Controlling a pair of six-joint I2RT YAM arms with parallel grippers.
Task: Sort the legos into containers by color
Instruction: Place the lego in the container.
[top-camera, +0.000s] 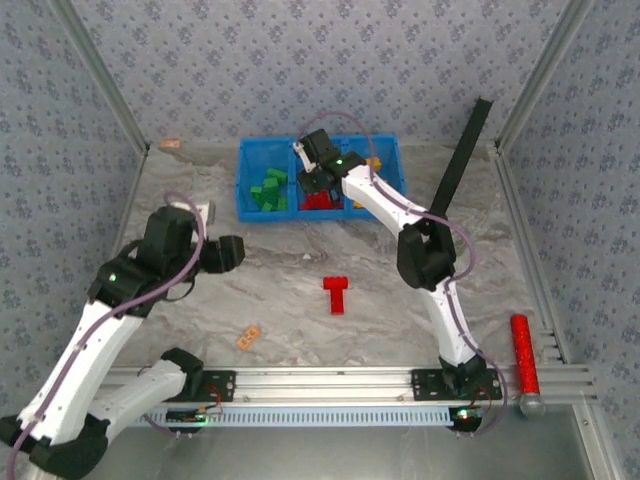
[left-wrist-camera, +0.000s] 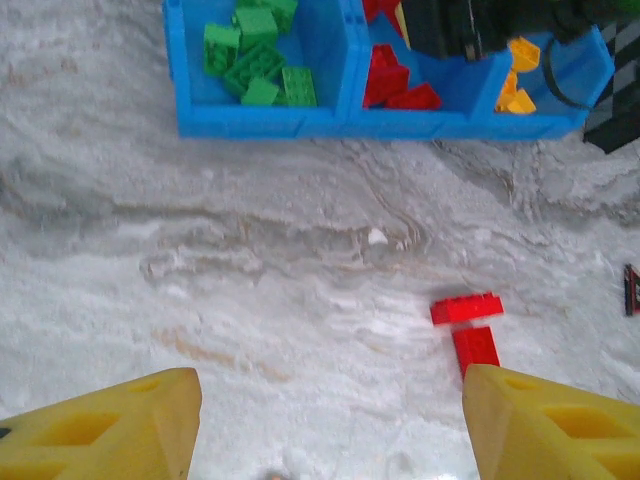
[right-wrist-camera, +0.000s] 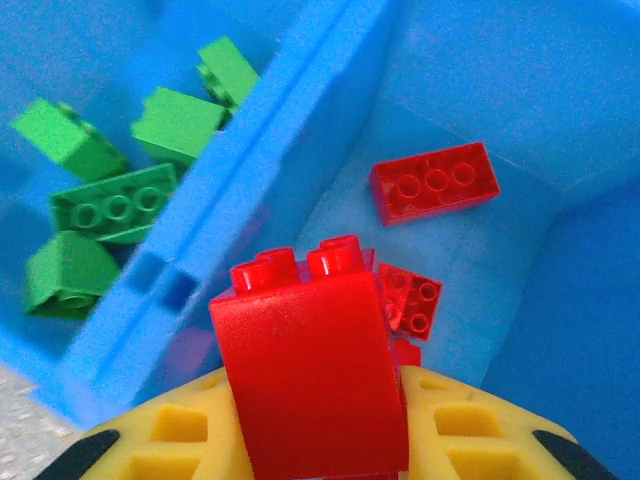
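Patterned walls (top-camera: 300, 60) enclosed a marbled grey table (top-camera: 300, 270). At its far side sat the blue tray (top-camera: 245, 190), with green, red and yellow legos (top-camera: 268, 190) in separate compartments. The right gripper (right-wrist-camera: 315, 430) hung over the middle, red compartment (right-wrist-camera: 470, 100), clamped on a red brick (right-wrist-camera: 305, 370) directly above its like. The left gripper (left-wrist-camera: 330, 420) gaped wide, the nearer arm to the red T-shaped legos (left-wrist-camera: 468, 325) lying loose ahead to its right.

Left gripper (left-wrist-camera: 325, 400) gapes wide over the table (left-wrist-camera: 200, 250). 2 loose red bricks (left-wrist-camera: 470, 325) touch in a T beside its right-hand finger (left-wrist-camera: 545, 425). Beyond, the tray (left-wrist-camera: 300, 122) holds green bricks (left-wrist-camera: 255, 55), red bricks (left-wrist-camera: 395, 85), yellow bricks (left-wrist-camera: 518, 90).
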